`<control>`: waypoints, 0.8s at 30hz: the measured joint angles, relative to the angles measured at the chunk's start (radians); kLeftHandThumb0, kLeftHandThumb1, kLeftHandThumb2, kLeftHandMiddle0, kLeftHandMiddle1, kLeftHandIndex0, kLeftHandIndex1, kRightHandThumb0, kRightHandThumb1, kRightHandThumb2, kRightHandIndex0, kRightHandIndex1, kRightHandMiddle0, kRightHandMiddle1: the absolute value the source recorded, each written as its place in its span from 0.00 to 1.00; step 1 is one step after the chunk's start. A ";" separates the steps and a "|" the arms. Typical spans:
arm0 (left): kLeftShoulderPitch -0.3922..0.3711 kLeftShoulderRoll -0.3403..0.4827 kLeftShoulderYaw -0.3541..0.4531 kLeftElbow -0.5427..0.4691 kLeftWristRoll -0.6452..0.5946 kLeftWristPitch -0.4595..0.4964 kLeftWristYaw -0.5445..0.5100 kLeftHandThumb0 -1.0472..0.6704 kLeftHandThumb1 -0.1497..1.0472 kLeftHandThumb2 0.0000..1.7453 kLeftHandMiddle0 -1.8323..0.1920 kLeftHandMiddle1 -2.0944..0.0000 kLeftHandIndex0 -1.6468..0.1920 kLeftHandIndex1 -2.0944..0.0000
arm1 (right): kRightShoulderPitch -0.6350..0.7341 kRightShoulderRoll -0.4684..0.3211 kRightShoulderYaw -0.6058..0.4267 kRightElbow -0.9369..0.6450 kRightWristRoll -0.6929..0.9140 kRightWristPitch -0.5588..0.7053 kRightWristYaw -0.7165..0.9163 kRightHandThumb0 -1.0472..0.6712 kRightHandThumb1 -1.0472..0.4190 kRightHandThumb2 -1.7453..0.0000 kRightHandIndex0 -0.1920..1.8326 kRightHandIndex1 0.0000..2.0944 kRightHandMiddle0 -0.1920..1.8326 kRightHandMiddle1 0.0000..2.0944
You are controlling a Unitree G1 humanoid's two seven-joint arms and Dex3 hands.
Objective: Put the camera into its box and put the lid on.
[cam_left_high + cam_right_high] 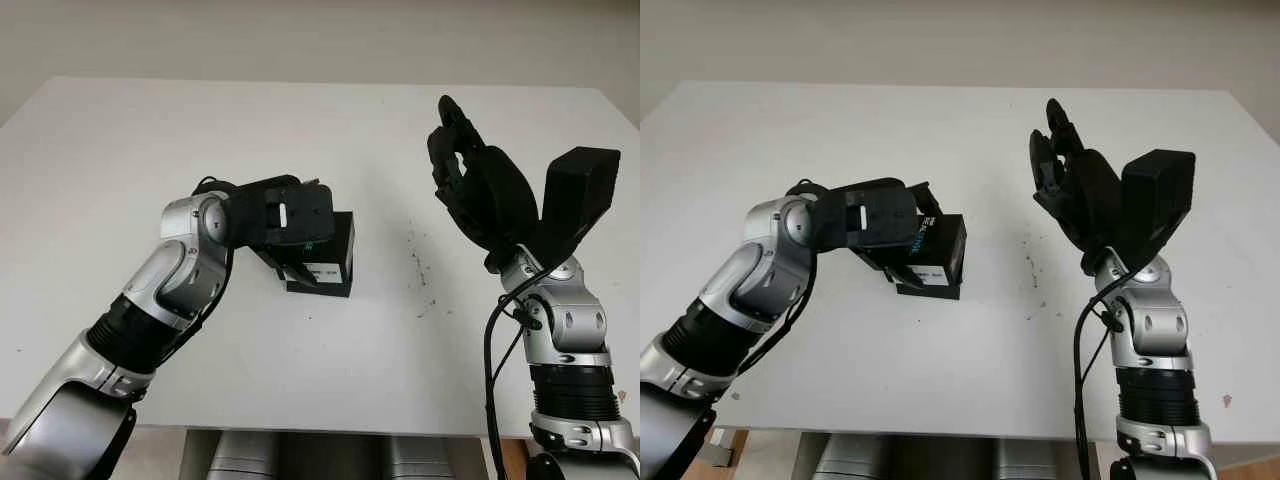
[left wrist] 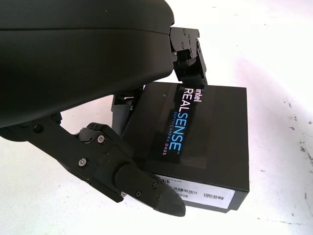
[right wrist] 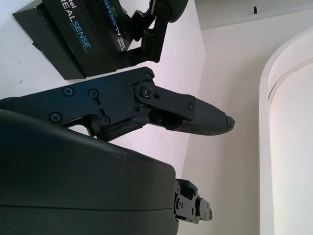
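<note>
The black camera box point(image 1: 340, 250) lies at the middle of the white table point(image 1: 300, 120). Its lid point(image 2: 205, 132), printed with "RealSense", covers the top, and a white label is on its near side. My left hand point(image 1: 290, 215) sits over the box's left half. Its fingers point(image 2: 146, 188) straddle the lid, one at the near edge and one at the far edge, closed on it. My right hand point(image 1: 465, 160) is raised above the table's right side, open and holding nothing, well apart from the box point(image 3: 63, 34).
Small dark specks point(image 1: 415, 265) mark the table to the right of the box. The table's front edge point(image 1: 300, 425) runs beneath both forearms. Bare tabletop stretches behind the box and to its far left.
</note>
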 measured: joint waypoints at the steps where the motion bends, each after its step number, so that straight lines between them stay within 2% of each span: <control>1: -0.002 -0.002 -0.003 0.002 0.003 0.002 -0.002 0.43 1.00 0.13 0.68 0.17 0.68 0.14 | 0.000 0.000 0.000 0.000 0.000 0.000 0.001 0.24 0.00 0.61 0.00 0.02 0.00 0.02; 5: -0.018 -0.016 -0.014 0.019 0.010 0.027 -0.016 0.43 1.00 0.13 0.71 0.16 0.70 0.14 | 0.000 0.000 0.004 0.009 -0.004 -0.003 -0.003 0.23 0.00 0.62 0.01 0.03 0.01 0.03; 9: -0.026 -0.036 -0.017 0.049 0.010 0.053 -0.015 0.43 1.00 0.12 0.72 0.20 0.71 0.18 | 0.000 0.000 0.005 0.011 -0.005 -0.003 -0.007 0.23 0.00 0.62 0.00 0.02 0.01 0.02; 14: -0.039 -0.050 -0.028 0.054 0.017 0.107 -0.024 0.44 1.00 0.13 0.72 0.20 0.74 0.17 | 0.000 0.004 0.005 0.011 -0.003 -0.004 -0.010 0.23 0.00 0.62 0.01 0.03 0.01 0.03; 19: -0.051 -0.069 -0.040 0.051 0.026 0.176 -0.036 0.44 1.00 0.13 0.66 0.09 0.75 0.16 | 0.000 0.008 0.005 0.011 -0.002 -0.004 -0.014 0.24 0.00 0.61 0.00 0.02 0.00 0.02; 24: -0.062 -0.081 -0.047 0.050 0.019 0.230 -0.053 0.43 1.00 0.13 0.65 0.07 0.78 0.14 | 0.000 0.008 0.006 0.011 -0.003 -0.004 -0.009 0.23 0.00 0.62 0.00 0.02 0.00 0.02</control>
